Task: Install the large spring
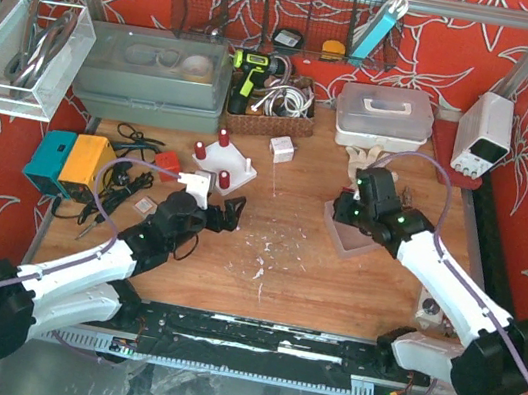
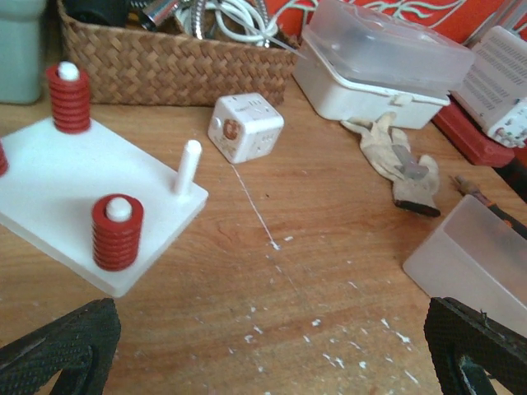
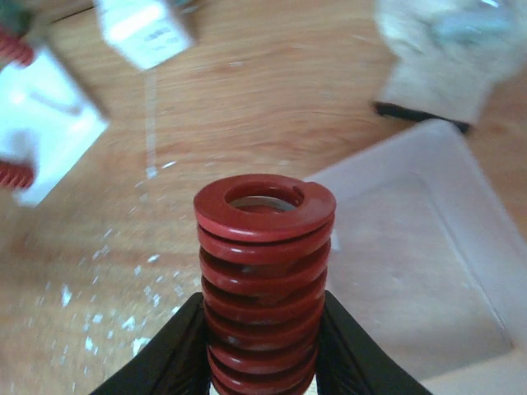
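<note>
Right end effector [image 3: 263, 358] is clamped on the large spring [image 3: 263, 247], fingers pinching its lower coils. In the right wrist view the spring's long axis runs up the frame centre, open end toward the lens. It hangs over the clear tray [image 3: 428, 271], right of centre in the top view, seated on nothing yet.

Probable target: the bare peg [image 2: 188, 164] on the white base plate [image 2: 74, 206]; the other pegs carry red springs [image 2: 117, 234]. From the held spring the plate lies to the left. It's blurred in the upper-left of the wrist view, left of centre in the top view, well apart across bare desk [image 1: 285, 252]. So the move prob. calls for travel leftward, w/ the spring axis brought in line w/ the peg before lowering.

Left end effector [image 2: 263, 362] has its jaws spread wide & empty, just below the plate in the top view. It's the nearer arm but holds nothing, and it could crowd the approach.

White cube [image 2: 244, 126] sits near the peg, to its upper right in the left wrist view. Glove [image 2: 399, 160] & wicker basket [image 2: 165, 62] lie further out, off the likely path.
</note>
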Robot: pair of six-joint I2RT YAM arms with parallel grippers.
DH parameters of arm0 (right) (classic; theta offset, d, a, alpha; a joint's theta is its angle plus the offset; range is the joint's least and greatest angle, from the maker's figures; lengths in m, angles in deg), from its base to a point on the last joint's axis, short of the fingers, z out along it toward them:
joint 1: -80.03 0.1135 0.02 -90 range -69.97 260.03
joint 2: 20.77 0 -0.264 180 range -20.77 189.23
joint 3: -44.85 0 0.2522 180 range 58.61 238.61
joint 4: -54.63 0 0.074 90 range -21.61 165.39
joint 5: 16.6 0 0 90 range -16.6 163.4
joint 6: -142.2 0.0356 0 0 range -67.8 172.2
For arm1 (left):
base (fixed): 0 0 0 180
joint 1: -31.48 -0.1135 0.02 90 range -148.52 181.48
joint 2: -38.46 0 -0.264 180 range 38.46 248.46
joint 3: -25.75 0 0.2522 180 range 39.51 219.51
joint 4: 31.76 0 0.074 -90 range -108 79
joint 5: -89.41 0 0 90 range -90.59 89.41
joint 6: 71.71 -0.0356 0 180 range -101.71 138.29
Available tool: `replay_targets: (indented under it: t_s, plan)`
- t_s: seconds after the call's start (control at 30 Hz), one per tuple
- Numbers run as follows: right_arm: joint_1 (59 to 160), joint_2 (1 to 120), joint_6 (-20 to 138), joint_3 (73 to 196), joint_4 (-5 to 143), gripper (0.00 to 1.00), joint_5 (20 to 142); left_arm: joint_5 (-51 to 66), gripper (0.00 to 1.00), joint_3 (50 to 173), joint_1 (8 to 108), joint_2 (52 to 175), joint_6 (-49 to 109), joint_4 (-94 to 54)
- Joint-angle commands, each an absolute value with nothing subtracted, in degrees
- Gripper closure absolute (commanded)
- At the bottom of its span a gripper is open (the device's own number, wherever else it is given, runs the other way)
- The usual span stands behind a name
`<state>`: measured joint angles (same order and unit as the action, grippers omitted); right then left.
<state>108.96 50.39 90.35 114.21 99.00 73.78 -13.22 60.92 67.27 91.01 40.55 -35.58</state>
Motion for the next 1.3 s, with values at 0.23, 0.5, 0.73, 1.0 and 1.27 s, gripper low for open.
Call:
replay_targets:
  t_s: [0.23, 0.5, 0.73, 1.0, 1.27]
  plan:
    - [125.5, 40.0, 60.8, 100.3, 69.7, 1.0, 77.5, 7.2, 0.18, 72.7, 67.4, 94.6, 44.7, -28.5]
    - [128.0, 36.9, 55.2, 92.2, 55.8, 1.0, 79.7, 11.1, 0.46, 79.3, 67.4, 97.7, 41.1, -22.4]
    - [130.1, 38.8, 56.0, 88.8, 49.2, 1.0, 77.9, 16.9, 0.56, 83.8, 67.8, 101.6, 41.6, -20.5]
    - [132.2, 40.1, 55.4, 88.8, 48.3, 1.0, 76.6, 21.8, 0.49, 85.0, 69.5, 105.0, 43.3, -22.9]
    - [133.7, 41.2, 54.1, 89.4, 48.3, 1.0, 75.9, 24.2, 0.41, 85.2, 70.2, 107.4, 45.0, -26.4]
